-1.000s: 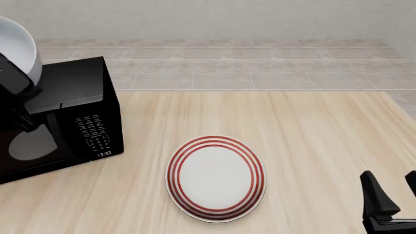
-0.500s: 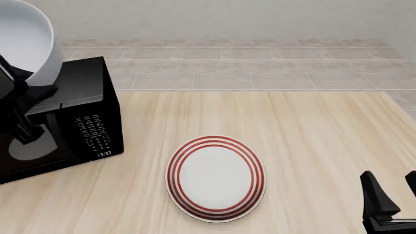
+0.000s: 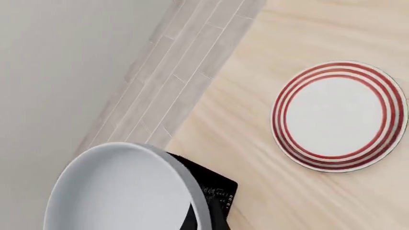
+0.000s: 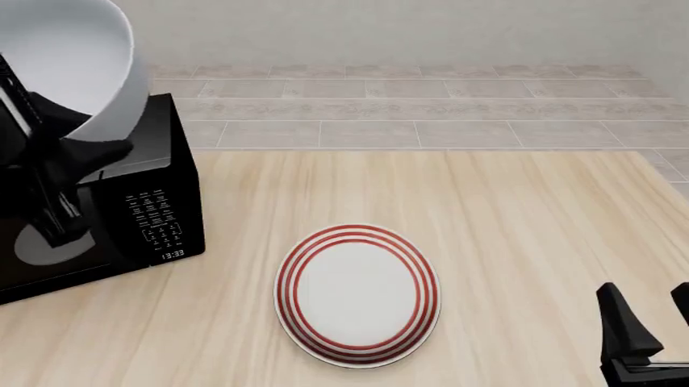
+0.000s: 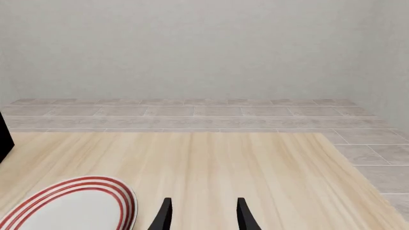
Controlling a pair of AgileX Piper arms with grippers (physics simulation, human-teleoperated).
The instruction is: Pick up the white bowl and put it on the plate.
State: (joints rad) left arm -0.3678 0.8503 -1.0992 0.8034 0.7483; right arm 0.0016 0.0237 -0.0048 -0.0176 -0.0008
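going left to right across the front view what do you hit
glossy white deep bowl held up by the left arm, above the black microwave → flat white plate with red rings on the wooden table → black right gripper at the lower right corner

The white bowl [image 4: 67,56] was plain glossy white, with a light grey shade inside and no marks. The plate [image 4: 357,294] was white with thin red rings around its rim. The microwave [image 4: 119,193] was black, with small white signs on its panel. The table [image 4: 517,234] had a pale wood pattern. The floor [image 4: 431,105] was of beige-grey tiles, and the wall [image 4: 431,32] was plain light grey. The right gripper [image 5: 202,215] was black.
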